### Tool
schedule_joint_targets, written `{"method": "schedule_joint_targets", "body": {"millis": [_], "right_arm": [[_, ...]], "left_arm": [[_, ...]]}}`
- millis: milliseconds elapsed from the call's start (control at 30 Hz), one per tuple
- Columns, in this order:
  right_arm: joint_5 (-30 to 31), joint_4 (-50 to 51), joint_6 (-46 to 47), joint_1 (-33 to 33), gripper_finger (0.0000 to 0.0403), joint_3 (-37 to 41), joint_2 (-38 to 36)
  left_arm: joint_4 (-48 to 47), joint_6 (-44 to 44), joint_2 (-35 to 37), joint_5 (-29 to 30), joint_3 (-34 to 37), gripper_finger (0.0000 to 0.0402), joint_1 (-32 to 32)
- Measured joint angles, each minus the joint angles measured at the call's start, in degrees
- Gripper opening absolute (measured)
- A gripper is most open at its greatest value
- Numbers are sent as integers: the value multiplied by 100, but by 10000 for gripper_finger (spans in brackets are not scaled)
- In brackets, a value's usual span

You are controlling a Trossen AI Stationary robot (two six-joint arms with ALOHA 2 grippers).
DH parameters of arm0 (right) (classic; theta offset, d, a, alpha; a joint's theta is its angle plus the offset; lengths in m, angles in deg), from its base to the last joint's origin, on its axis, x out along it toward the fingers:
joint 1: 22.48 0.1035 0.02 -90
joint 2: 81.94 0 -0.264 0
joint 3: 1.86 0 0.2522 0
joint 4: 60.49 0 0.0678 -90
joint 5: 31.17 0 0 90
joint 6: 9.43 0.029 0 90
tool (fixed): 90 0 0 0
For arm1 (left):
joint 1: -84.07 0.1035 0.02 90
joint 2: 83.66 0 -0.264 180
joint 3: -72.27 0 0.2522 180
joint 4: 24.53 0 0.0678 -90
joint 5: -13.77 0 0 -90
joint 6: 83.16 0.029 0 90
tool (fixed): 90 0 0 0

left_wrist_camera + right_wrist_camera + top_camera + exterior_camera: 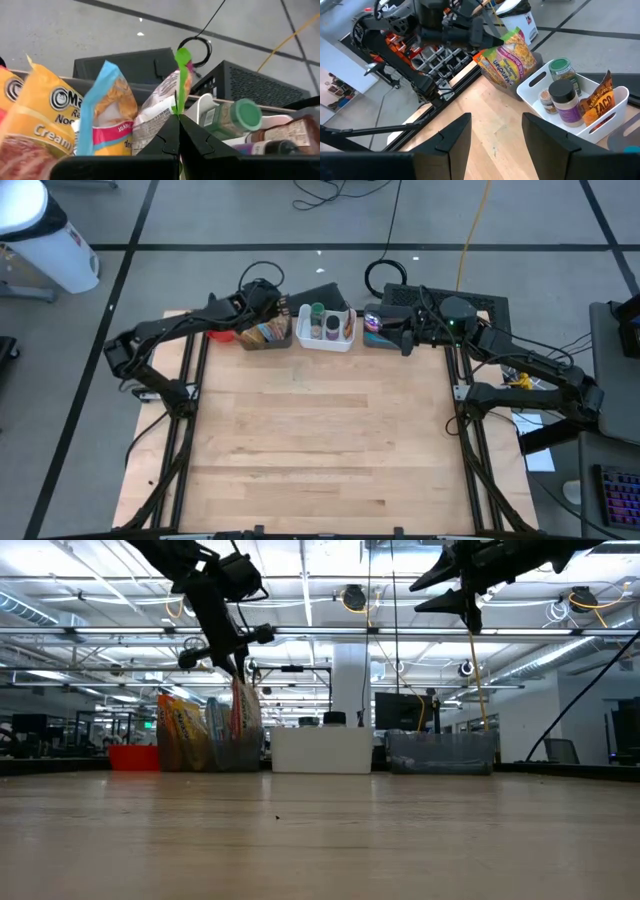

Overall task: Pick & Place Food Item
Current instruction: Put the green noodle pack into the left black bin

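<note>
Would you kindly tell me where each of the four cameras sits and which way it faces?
High view: overhead, angled down on table; both arms show.
Low view: tabletop height, across to the bins; arms enter from above.
Left wrist view: over the shut left gripper pinching a green-edged packet.
Right wrist view: past the open right gripper toward the white bin.
All four views share the white bin.

Two robot arms, two grippers: left gripper [278, 307], right gripper [408, 345]. Three bins in a row along the far edge of the table [320, 440]: left dark bin [266, 340], middle white bin [326, 340], right bin [385, 338]. White bin: two jars [562, 69], one smaller bottle [546, 100], one taco packet [601, 100]. Left bin: several snack bags [42, 115], exact count unclear.
</note>
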Motion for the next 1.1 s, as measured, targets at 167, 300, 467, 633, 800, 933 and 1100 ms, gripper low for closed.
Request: {"method": "schedule_joint_targets", "body": {"millis": [167, 300, 467, 633, 800, 933, 1100], "right_arm": [[-2, -1, 114, 0, 169, 0, 0], [-2, -1, 114, 0, 169, 0, 0], [-2, -1, 111, 0, 169, 0, 0], [-2, -1, 101, 0, 169, 0, 0], [-2, 0, 92, 0, 169, 0, 0], [-4, -1, 107, 0, 169, 0, 0], [-2, 1, 107, 0, 169, 0, 0]], "left_arm": [[27, -10, -200, -48, 0, 0, -10], [28, -47, -326, -90, 0, 0, -10], [35, -126, -497, -192, 0, 0, -8], [40, -202, -750, -336, -2, 0, -9], [175, -328, -956, -453, -2, 0, -42], [281, -348, -991, -467, -4, 1, -47], [282, -367, -989, -471, -4, 9, -1]]}}
